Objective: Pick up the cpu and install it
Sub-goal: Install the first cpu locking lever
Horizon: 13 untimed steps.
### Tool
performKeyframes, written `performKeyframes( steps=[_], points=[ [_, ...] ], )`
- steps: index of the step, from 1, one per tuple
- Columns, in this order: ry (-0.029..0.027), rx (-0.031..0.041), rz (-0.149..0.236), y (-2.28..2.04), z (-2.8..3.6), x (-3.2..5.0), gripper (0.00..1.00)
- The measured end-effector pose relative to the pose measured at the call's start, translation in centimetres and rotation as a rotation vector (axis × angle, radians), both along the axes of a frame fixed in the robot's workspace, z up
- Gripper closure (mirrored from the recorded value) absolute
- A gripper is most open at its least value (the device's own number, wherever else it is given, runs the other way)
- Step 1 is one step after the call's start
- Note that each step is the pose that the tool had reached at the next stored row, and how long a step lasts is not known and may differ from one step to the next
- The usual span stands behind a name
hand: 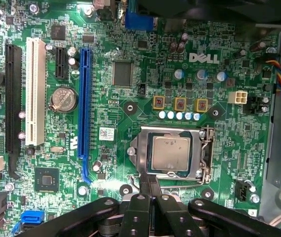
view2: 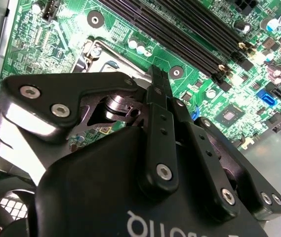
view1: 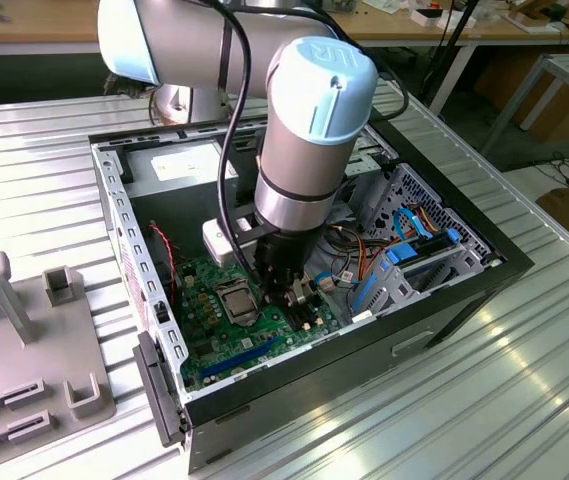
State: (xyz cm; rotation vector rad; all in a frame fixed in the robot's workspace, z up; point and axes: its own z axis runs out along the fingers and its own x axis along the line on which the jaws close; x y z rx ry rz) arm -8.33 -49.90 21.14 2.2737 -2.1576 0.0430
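**Claw poised at the edge of the seated CPU**

Down inside the open computer case (view1: 434, 300), which stands on the ribbed metal worktop (view1: 524, 400), the arm hangs almost straight down over the green motherboard (hand: 105, 163). Room is tight: case walls all round, and a tangle of cables (view1: 364, 262) just beside the wrist. Directly ahead of the claw (hand: 148, 183) sits the socket frame (hand: 172, 152), and within it the cpu (hand: 170, 152) lies flat, silver top up, edges square to the frame. From the first wrist view I judge the claw's two fingers pressed together, nothing between them, tips at the frame's near edge, though contact is unclear.
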Motion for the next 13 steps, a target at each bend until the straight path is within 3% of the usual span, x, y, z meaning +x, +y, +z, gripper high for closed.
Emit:
performKeyframes(
  steps=[13],
  points=[
    [-0.0038, 0.0, 0.021, 0.0, -0.33, 0.01, 0.89]
  ],
)
